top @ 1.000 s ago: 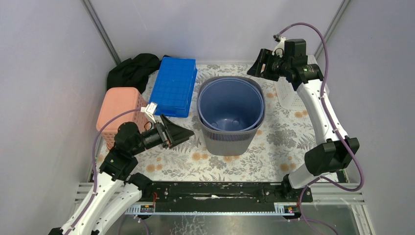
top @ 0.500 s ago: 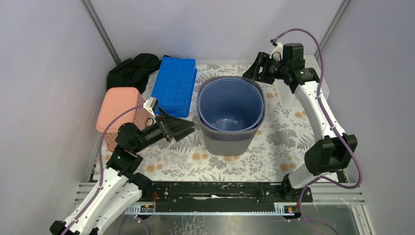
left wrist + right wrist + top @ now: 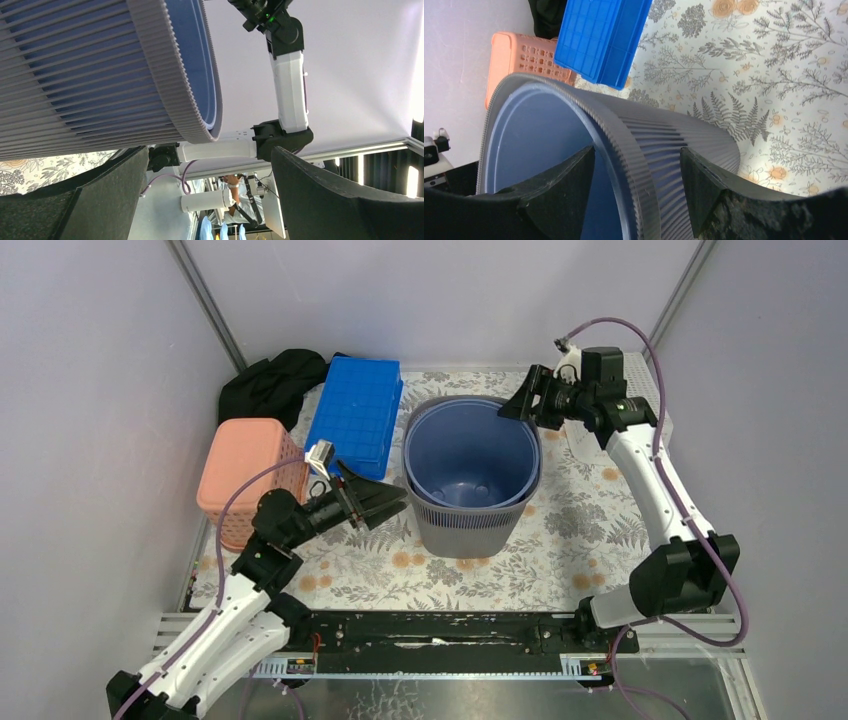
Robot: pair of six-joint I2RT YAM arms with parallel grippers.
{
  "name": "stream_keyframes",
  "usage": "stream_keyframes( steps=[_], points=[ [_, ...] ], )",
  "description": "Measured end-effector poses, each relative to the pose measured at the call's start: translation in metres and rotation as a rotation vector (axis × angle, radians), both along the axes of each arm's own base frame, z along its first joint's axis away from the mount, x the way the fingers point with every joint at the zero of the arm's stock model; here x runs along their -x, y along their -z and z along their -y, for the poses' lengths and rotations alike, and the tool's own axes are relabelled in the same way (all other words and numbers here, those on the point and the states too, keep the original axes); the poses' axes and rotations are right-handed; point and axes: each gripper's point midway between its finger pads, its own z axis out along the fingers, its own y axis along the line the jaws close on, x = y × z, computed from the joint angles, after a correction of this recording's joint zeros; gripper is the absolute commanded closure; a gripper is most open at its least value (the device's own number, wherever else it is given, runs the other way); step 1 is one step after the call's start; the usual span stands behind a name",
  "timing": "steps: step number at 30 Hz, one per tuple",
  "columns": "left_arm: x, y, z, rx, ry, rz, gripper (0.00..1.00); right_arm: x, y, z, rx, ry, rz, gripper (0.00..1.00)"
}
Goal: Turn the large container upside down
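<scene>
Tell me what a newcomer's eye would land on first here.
A big ribbed grey bin with a blue liner stands upright, mouth up, in the middle of the table. The right gripper straddles its far right rim with open jaws, while the left gripper, wide open, points at its left wall. Left of the bin sit a blue crate and a pink basket.

One bin (image 3: 470, 525), one crate (image 3: 357, 415), two baskets (image 3: 240, 465), one cloth (image 3: 270, 380).
</scene>
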Motion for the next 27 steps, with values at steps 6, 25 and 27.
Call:
stream_keyframes(
  steps=[6,25,27],
  points=[
    [-0.008,0.006,0.003,-0.015,-0.014,-0.019,0.00,0.021,0.006,0.003,0.002,0.001,-0.012,0.30],
    [-0.042,0.003,0.016,-0.078,-0.057,-0.003,0.00,0.059,0.005,0.021,0.001,0.074,0.012,0.30],
    [-0.048,0.003,0.018,-0.093,-0.065,0.002,0.00,0.063,0.005,0.024,-0.004,0.099,0.022,0.30]
  ],
)
